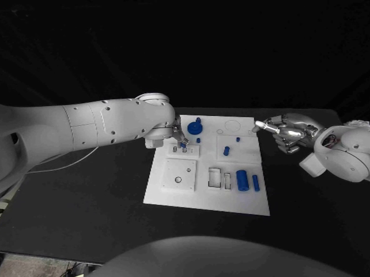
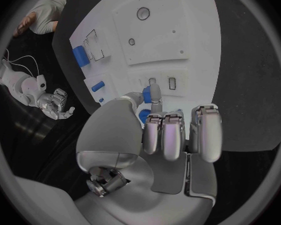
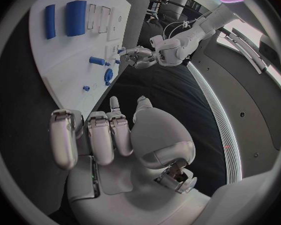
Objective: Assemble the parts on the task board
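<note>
Blue parts (image 1: 243,180) loose on white task board (image 1: 178,196), assembly seemingly far from done. Left hand (image 1: 177,137) pinching small blue part (image 2: 154,91) in fingers; right hand (image 1: 283,131) empty, fingers curled, beside board.

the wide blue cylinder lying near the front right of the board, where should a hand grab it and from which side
Grip the wide blue cylinder across its round middle, coming from above. It lies flat on the task board, long axis front to back, a thinner blue rod just to its right, so keep the fingers narrow. The right hand looks nearer.
</note>
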Controlling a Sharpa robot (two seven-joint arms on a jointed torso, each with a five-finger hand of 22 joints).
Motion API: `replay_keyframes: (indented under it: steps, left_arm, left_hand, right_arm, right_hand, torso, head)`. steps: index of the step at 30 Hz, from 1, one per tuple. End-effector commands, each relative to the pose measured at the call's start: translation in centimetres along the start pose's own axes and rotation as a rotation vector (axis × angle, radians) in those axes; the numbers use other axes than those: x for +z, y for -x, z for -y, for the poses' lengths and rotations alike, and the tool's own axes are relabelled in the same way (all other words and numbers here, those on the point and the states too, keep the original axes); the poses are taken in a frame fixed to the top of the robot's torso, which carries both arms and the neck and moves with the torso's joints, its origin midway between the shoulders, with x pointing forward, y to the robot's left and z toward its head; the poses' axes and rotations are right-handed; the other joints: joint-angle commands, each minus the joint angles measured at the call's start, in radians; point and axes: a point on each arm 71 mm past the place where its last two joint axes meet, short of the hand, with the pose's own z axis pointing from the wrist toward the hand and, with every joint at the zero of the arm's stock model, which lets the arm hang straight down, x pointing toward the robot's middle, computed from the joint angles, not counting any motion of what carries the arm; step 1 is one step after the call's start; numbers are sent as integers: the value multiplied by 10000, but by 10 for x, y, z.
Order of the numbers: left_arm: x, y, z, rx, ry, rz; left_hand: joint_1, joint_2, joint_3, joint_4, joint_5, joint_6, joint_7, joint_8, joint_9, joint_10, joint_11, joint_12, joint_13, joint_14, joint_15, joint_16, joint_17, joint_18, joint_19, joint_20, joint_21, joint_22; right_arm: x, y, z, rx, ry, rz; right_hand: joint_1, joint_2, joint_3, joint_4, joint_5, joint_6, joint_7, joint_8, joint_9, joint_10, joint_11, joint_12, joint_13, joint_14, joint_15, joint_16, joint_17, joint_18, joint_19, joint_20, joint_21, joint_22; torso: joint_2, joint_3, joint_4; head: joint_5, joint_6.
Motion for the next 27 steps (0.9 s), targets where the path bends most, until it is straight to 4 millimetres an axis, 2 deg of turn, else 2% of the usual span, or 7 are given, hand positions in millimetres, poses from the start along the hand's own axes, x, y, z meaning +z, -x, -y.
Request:
replay_keyframes:
  steps: [1, 27]
  left_arm:
    - [0, -1, -6, -5, 1083, -41]
    - [5, -9, -7, -28, 1076, -239]
  left_hand:
    - [34, 43, 55, -11, -23, -27, -42, -52, 16, 984, 10, 2, 2629, 1071, -50, 25, 2627, 24, 277, -23, -42, 1374]
    - [13, 38, 122, -19, -46, -29, -37, -63, 21, 984, 14, 2, 2629, 1071, -46, 25, 2627, 27, 270, -19, -51, 1366]
  right_arm:
    - [0, -1, 0, -65, 72, -94]
    - [-1, 0, 1, -57, 42, -78]
  right_hand:
    - [92, -8, 77, -4, 43, 49, -22, 48, -10, 1056, -53, -35, 2589, 1060, -63, 34, 2634, 59, -90, 1, -47, 2163]
    - [129, -16, 86, -9, 62, 43, -27, 39, -20, 1056, -57, -35, 2589, 1060, -64, 34, 2634, 60, -97, 1, -52, 2161]
  torso:
    - [1, -1, -3]
    - [3, 1, 1]
  head:
    - [13, 1]
    - [1, 1]
